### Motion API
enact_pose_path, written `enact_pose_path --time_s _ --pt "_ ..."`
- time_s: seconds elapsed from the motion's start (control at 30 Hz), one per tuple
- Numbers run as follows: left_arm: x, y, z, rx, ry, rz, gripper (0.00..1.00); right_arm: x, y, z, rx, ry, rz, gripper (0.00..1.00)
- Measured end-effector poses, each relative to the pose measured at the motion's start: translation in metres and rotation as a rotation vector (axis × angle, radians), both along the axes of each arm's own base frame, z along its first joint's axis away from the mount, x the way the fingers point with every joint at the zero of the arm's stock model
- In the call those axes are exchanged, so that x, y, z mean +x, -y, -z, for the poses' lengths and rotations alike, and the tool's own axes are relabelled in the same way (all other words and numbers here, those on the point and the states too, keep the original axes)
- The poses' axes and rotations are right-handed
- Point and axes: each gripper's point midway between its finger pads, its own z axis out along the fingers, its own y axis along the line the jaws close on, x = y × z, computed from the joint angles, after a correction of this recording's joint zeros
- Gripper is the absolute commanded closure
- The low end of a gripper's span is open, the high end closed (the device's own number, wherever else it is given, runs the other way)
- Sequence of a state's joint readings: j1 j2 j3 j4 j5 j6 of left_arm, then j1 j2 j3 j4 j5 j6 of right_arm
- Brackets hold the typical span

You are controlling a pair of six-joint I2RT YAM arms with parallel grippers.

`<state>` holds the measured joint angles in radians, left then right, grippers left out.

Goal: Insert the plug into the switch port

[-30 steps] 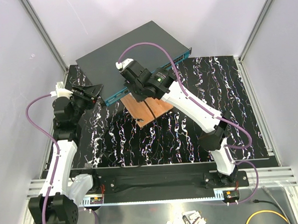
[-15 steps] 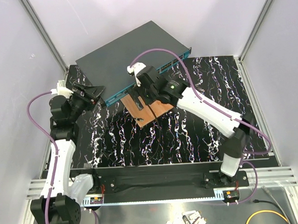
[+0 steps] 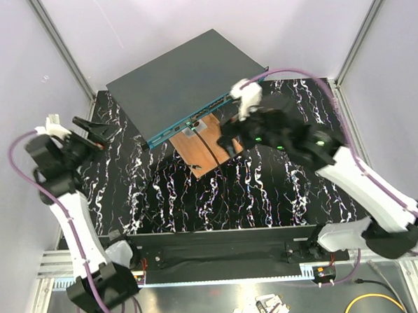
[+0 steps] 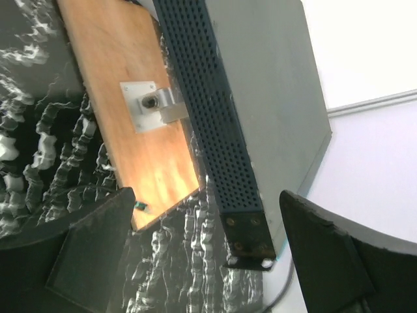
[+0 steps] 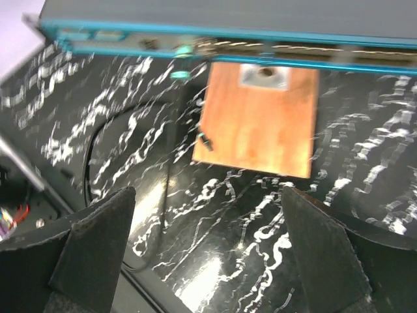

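pictured: i am holding my left fingers [image 4: 326, 254] and my right fingers [image 5: 326, 251] spread wide and gripping nothing, both hanging clear of the switch [image 3: 177, 81]. the plug [image 5: 184, 51] is looking seated in the switch port [image 5: 195, 47] on the teal strip, though blur is hiding whether it is latched. if it is only half in, the thin black cable [image 5: 168, 163] trailing over the worktop [image 3: 281, 188] could be dragging it out, or snagging a low-passing arm. the glossy black, white-veined worktop is carrying a wooden board [image 5: 260, 124]; pale walls [image 3: 314, 25] are enclosing the cell.
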<state>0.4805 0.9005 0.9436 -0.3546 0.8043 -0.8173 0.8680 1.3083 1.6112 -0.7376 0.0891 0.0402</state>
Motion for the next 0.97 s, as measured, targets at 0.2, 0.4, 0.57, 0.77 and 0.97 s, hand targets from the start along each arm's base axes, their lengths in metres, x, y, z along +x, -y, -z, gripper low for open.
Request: enact_pose_path --time_s 0.2,0.4,0.57,0.77,0.97 --pt "0.001 -0.029 -0.024 0.265 -0.071 0.062 0.01 0.008 0.083 -0.023 0.097 0.038 0.183 0.00" --pt "-0.026 -0.032 0.006 0.501 -0.132 0.181 0.01 -0.002 0.135 0.038 0.043 -0.054 0.310 0.00" --pt "-0.048 -0.029 0.048 0.708 -0.174 0.292 0.01 0.001 0.182 0.102 0.022 -0.239 0.499 0.00" --pt "-0.073 -0.014 0.105 0.916 -0.242 0.449 0.01 0.004 0.206 0.141 0.045 -0.356 0.598 0.00" --pt "-0.081 -0.023 0.132 1.008 -0.313 0.475 0.01 0.004 0.219 0.165 0.033 -0.420 0.634 0.00"
